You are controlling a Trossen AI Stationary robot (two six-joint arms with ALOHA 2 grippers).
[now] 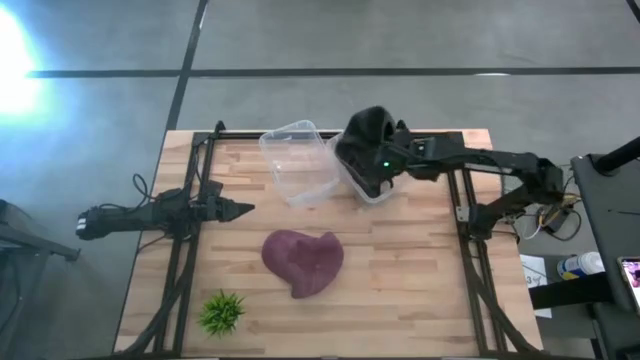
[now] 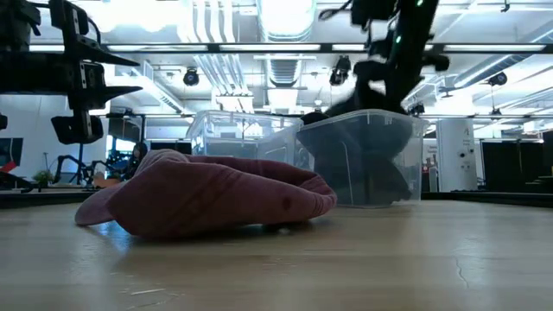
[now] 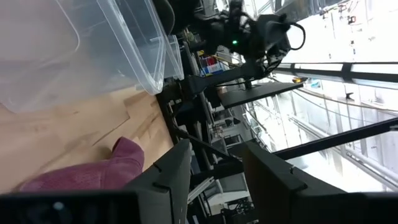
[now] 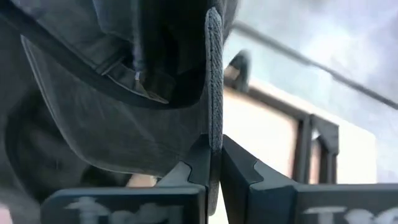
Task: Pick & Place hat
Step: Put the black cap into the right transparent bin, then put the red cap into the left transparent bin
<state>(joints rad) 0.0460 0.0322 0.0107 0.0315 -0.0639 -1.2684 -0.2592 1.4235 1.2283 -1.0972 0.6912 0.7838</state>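
Observation:
A black cap (image 1: 366, 140) hangs from my right gripper (image 4: 213, 163) over the right one of two clear plastic bins (image 1: 372, 192). In the low view its lower part (image 2: 373, 149) shows dark through the bin's wall. A maroon hat (image 1: 303, 262) lies flat on the wooden table's middle, and also shows in the low view (image 2: 207, 200). My left gripper (image 1: 236, 210) is open and empty at the table's left, level and pointing toward the right edge, clear of both hats. My right gripper pinches the black cap's brim edge (image 4: 213, 127) between its two fingers. The thin edge runs out along the gap between them. The cap is lifted off the table and hangs from the hold, its lower part down inside the clear bin.
A second clear bin (image 1: 298, 160) stands tilted against the first at the table's far middle. A small green plant (image 1: 222, 312) sits near the front left corner. Dark frame rails (image 1: 190, 250) run along both sides of the table. Bare wood lies to the maroon hat's right.

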